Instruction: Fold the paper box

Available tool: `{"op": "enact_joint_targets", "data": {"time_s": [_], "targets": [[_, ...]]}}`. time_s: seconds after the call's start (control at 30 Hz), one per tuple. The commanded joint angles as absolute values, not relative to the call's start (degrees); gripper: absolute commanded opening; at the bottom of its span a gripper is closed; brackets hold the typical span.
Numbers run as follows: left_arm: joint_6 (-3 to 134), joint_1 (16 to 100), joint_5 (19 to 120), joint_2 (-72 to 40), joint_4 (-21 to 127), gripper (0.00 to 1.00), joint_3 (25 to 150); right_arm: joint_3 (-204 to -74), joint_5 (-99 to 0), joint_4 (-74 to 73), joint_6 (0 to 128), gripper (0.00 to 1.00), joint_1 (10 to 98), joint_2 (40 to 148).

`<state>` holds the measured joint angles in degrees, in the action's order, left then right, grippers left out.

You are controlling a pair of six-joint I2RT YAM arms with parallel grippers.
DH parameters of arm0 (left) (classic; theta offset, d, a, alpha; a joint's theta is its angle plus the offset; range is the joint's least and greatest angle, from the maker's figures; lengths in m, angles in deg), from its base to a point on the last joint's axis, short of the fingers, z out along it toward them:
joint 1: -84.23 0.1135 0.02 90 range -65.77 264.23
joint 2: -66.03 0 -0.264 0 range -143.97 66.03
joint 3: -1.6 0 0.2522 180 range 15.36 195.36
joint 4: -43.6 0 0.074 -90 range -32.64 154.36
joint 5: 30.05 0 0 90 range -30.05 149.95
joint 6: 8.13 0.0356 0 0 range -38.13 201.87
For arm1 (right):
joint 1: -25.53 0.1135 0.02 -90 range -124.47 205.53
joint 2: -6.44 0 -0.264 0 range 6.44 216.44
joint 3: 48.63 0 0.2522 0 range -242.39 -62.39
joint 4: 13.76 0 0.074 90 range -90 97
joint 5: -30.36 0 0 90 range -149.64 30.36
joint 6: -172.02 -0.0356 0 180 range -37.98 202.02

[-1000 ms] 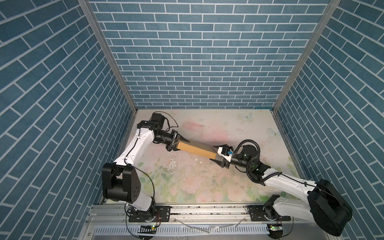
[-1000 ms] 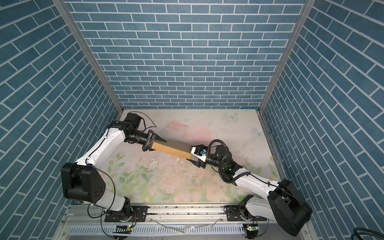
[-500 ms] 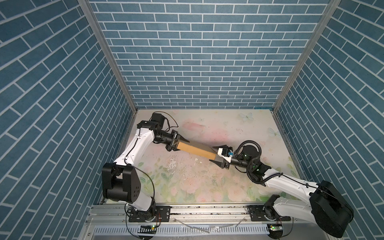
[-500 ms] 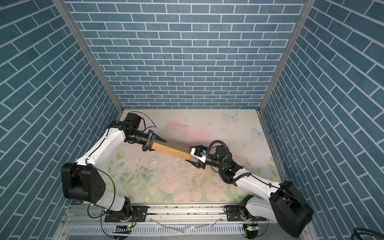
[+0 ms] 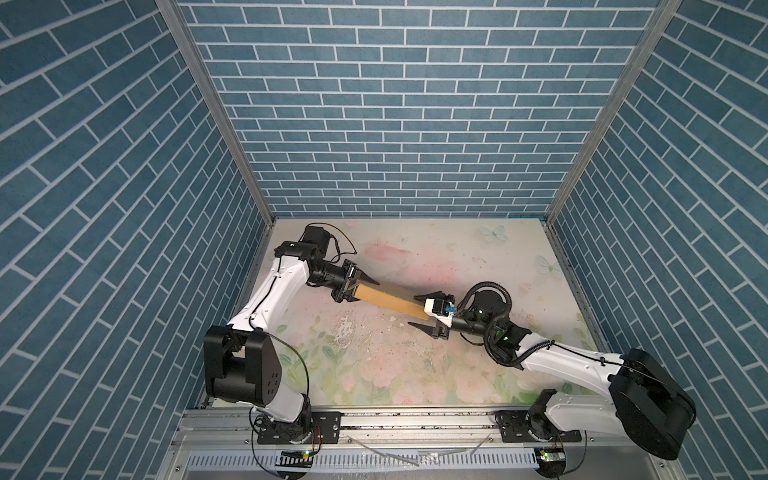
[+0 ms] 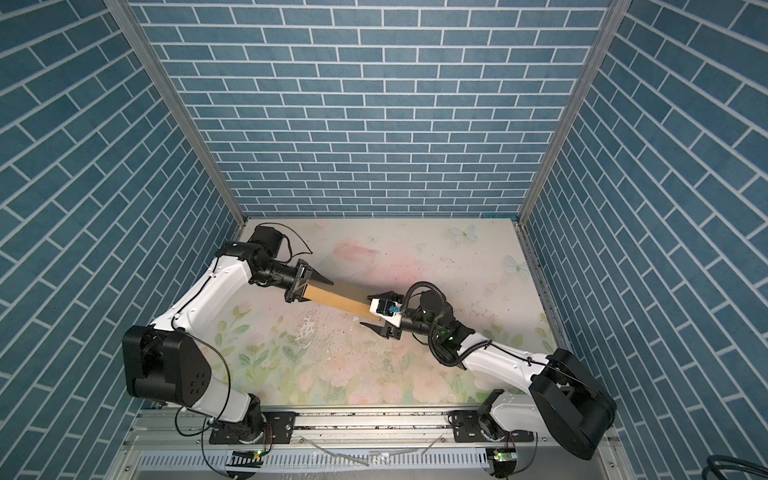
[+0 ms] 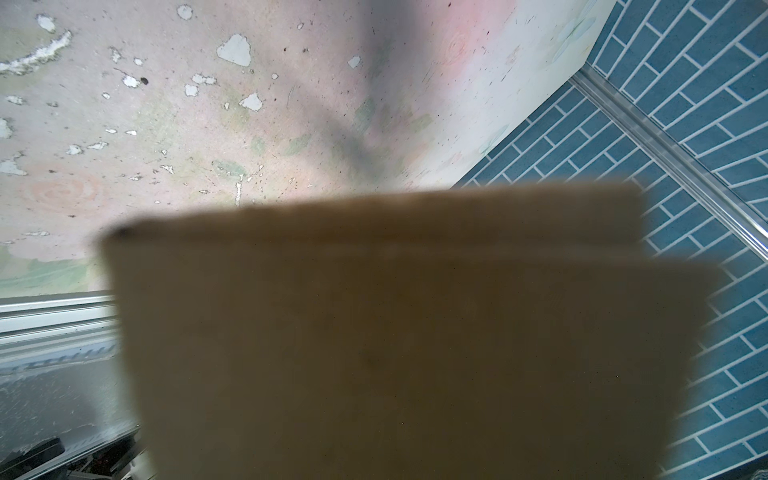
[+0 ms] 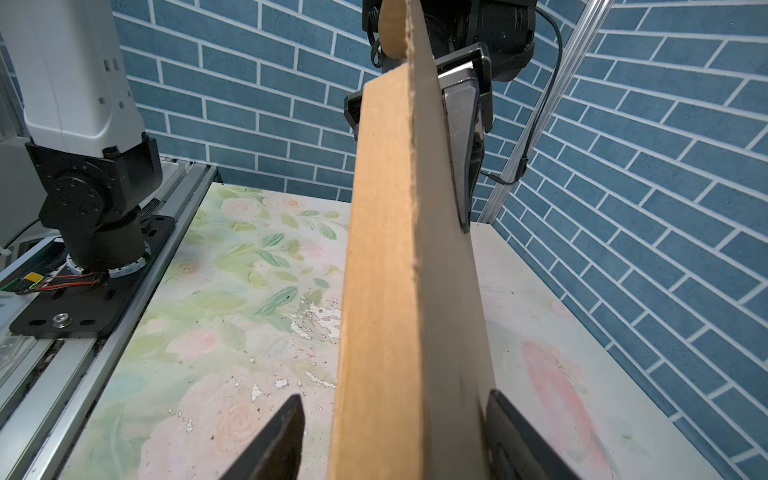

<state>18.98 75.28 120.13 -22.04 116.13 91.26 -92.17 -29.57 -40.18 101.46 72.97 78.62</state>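
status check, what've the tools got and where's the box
Left tool shut on paper box, held on edge above table. Right tool open, straddling other end. No obstruction seen.

paper box [image 8: 382,291] is reading as matt brown cardboard, faces smooth, cut edge looking rough in the right wrist view. worktop [image 5: 374,374] is wearing a matt floral printed sheet, print flaking off in white chips near the middle. walls [image 5: 395,124] are showing a matt, slightly grainy brick-pattern covering. corner posts [image 5: 225,124] and front rail [image 5: 415,422] are looking like bare brushed aluminium, dull sheen. arm shells [image 5: 282,286] are coming across as smooth white plastic with a light gloss, joints [image 5: 245,370] as satin black. right end effector [image 8: 395,397] fingers [image 8: 274,440] are looking matt black, smooth-faced.
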Motion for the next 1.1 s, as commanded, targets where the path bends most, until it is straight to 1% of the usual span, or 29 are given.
{"op": "enact_joint_targets", "data": {"time_s": [0.0, 0.1, 0.33, 0.73, 0.93, 1.07], "targets": [[17.5, 74.6, 120.7, -21.5, 114.9, 0.0, 90.8, -94.7, -30.5, -43.1, 102.9, 0.68, 74.4, 79.7], [17.5, 74.6, 120.7, -21.3, 114.9, 0.0, 90.6, -94.8, -31.5, -43.9, 102.9, 0.66, 75.1, 80.4], [17.6, 74.6, 120.8, -21.2, 114.9, 0.0, 90.7, -94.9, -33.4, -44.6, 103.9, 0.51, 76.0, 81.4], [17.1, 73.8, 120.5, -21.4, 114.3, 0.0, 90.1, -95.8, -34.8, -45.9, 106.0, 0.5, 76.5, 83.0], [17.1, 73.6, 120.6, -21.8, 114.1, 0.0, 89.9, -96.2, -34.9, -47.0, 106.3, 0.41, 76.6, 83.1], [17.1, 73.6, 120.6, -21.8, 114.1, 0.0, 89.9, -96.2, -35.1, -47.0, 106.7, 0.37, 76.5, 83.0]]}}
